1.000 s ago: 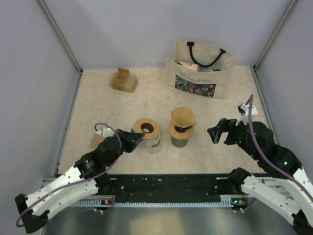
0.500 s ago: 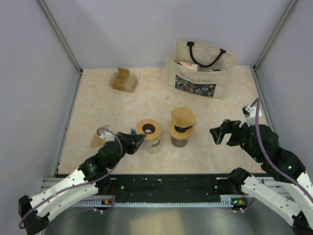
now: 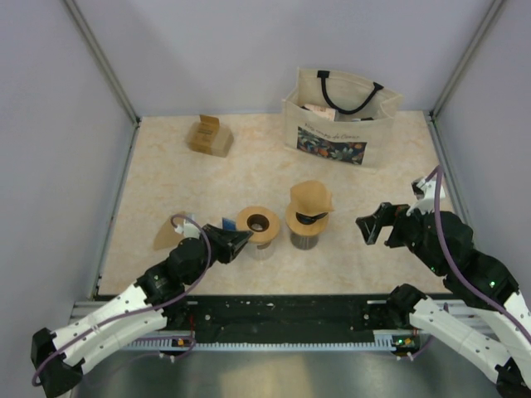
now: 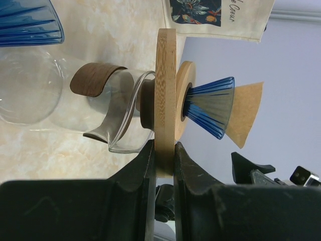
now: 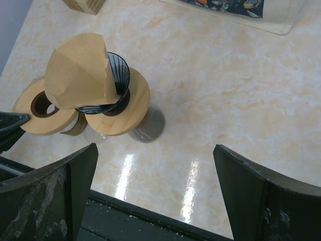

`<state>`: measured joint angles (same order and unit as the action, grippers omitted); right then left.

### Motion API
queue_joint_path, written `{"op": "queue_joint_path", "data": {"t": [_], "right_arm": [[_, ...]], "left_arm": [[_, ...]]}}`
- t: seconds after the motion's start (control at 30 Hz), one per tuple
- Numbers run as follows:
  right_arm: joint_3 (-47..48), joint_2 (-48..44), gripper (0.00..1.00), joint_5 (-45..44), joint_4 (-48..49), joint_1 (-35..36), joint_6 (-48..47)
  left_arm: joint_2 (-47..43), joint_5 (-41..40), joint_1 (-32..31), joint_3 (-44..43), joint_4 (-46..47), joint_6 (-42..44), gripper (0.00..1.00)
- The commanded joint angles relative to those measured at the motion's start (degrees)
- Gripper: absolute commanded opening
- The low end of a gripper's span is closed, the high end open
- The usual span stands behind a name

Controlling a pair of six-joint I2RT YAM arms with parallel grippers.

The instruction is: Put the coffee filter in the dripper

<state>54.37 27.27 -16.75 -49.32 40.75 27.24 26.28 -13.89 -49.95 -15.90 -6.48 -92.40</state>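
Note:
A brown paper coffee filter (image 3: 311,197) sits tilted in a dark ribbed dripper (image 5: 118,75) on a wooden collar (image 3: 292,222) atop a glass carafe; the right wrist view shows the filter (image 5: 80,75) too. A second carafe (image 4: 100,100) to its left carries a wooden ring (image 3: 258,222) with an open hole. My left gripper (image 3: 235,240) is shut on this ring's near edge (image 4: 165,100). My right gripper (image 3: 375,225) is open and empty, to the right of the dripper, above bare table (image 5: 154,148).
A printed tote bag (image 3: 338,120) stands at the back right and a small wooden box (image 3: 209,135) at the back left. A blue ribbed cone (image 4: 30,22) and a tan paper piece (image 3: 168,236) lie by my left arm. Grey walls enclose the table.
My left gripper has shifted right and nearer with the wooden ring, which moved slightly right towards the dripper. My right gripper has barely moved.

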Motion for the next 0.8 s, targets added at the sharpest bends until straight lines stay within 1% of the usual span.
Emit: {"op": "queue_joint_path", "data": {"t": [0.0, 0.1, 0.17, 0.27, 0.3, 0.4, 0.43, 0.5, 0.57, 0.67, 0.77], "right_arm": [[-0.32, -0.72, 0.99, -1.44, 0.63, 0.56, 0.44], [-0.32, -0.81, 0.99, -1.53, 0.63, 0.56, 0.53], [-0.32, -0.9, 0.99, -1.61, 0.63, 0.56, 0.53], [-0.32, -0.9, 0.99, -1.88, 0.63, 0.56, 0.7], [-0.32, -0.99, 0.99, -1.97, 0.63, 0.56, 0.62], [-0.49, -0.99, 0.99, -2.05, 0.8, 0.56, 0.79], [-0.58, -0.99, 0.99, -2.06, 0.8, 0.56, 0.88], [-0.84, -0.99, 0.99, -2.58, 0.8, 0.47, 0.79], [-1.02, -0.81, 0.99, -2.58, 0.98, 0.64, 0.79], [-1.19, -0.9, 0.99, -2.41, 1.33, 0.64, 0.88], [-1.2, -0.81, 0.99, -2.41, 1.68, 0.56, 0.62]], "left_arm": [[0.08, 1.85, 0.12, -0.01, 2.88, 0.47, 0.0], [0.44, 1.76, 0.12, -0.62, 1.04, 0.55, 0.0], [0.44, 1.32, 0.12, -1.58, -1.24, 0.91, 0.03], [0.0, 0.1, 0.12, -2.9, -4.49, 1.43, 0.21], [0.0, -0.26, 0.12, -3.52, -5.38, 1.69, 0.24], [0.35, -0.17, 0.12, -4.4, -6.26, 2.31, 0.39], [0.78, 0.18, 0.12, -4.58, -6.35, 2.4, 0.41], [1.66, 0.62, 0.12, -5.45, -7.49, 2.75, 0.42], [2.28, 0.79, 0.12, -6.42, -8.81, 3.36, 0.45], [2.2, 0.36, 0.12, -7.56, -10.12, 3.98, 0.46], [2.28, -0.08, 0.12, -8.88, -11.97, 5.38, 0.52]]}}
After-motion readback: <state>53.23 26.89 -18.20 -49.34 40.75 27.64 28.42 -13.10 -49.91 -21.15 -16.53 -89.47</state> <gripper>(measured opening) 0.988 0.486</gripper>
